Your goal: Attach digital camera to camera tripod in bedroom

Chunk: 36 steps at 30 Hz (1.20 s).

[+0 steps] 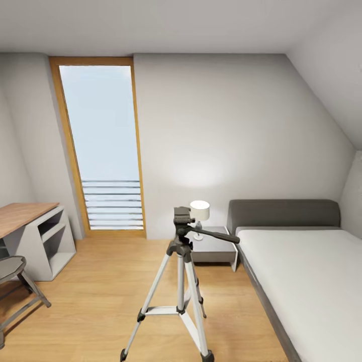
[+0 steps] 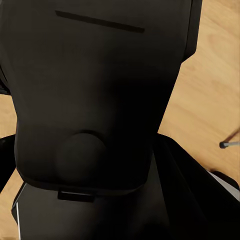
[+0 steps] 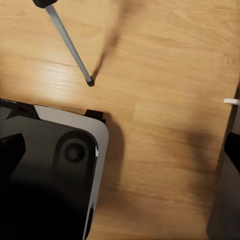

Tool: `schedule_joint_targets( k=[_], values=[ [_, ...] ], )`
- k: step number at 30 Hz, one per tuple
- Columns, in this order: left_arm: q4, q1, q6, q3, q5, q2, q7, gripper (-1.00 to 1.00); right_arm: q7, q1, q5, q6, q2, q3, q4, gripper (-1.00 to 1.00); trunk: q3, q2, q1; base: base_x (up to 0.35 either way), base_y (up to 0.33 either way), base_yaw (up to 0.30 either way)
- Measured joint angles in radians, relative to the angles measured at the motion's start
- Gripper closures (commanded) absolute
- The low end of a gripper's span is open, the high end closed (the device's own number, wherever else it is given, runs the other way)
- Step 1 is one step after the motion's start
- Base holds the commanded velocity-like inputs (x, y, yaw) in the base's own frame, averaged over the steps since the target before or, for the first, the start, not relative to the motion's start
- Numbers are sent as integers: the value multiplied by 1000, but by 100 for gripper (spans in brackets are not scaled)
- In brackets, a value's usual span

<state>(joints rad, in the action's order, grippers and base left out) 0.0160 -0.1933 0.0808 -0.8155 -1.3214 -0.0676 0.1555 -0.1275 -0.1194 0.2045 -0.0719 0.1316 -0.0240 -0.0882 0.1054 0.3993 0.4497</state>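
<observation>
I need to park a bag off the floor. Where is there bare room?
The bed's white mattress is bare, as is the wooden desk top. The nightstand is crowded: a lamp stands there and the camera tripod fronts it.

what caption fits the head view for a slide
Camera tripod standing on the bedroom's wood floor, between desk and bed, nothing mounted yet.

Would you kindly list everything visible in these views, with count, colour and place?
tripod: 1, silver legs, black head, on the floor at centre
lamp: 1, white, lit, on the nightstand
nightstand: 1, grey, beside the bed
bed: 1, grey frame, white mattress, at right
desk: 1, wood top, grey frame, at left
chair: 1, grey, by the desk
window: 1, wood-framed, back wall
robot body: black, above the wood floor
</observation>
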Motion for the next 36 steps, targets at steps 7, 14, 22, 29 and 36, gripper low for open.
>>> schedule_joint_targets(
  k=[7,14,22,29,36],
  values=[
    [0,0,0,0,-2,1,0,100,0,0,0,0,0,0,0,-100,0,0,0,-17,-16,0],
    [0,0,0,0,-4,1,0,100,0,0,0,0,0,1,1,-100,0,0,0,-23,-2,0],
    [-1,0,1,0,-4,1,0,100,0,0,0,0,-2,2,1,-100,0,0,0,-220,0,0],
    [-2,0,0,1,-4,2,0,100,0,0,0,-1,-3,4,2,-100,0,0,0,-63,0,0],
    [-1,0,1,1,-5,2,0,100,-1,0,1,1,-7,5,3,-100,0,0,0,-12,0,0]
  ],
)
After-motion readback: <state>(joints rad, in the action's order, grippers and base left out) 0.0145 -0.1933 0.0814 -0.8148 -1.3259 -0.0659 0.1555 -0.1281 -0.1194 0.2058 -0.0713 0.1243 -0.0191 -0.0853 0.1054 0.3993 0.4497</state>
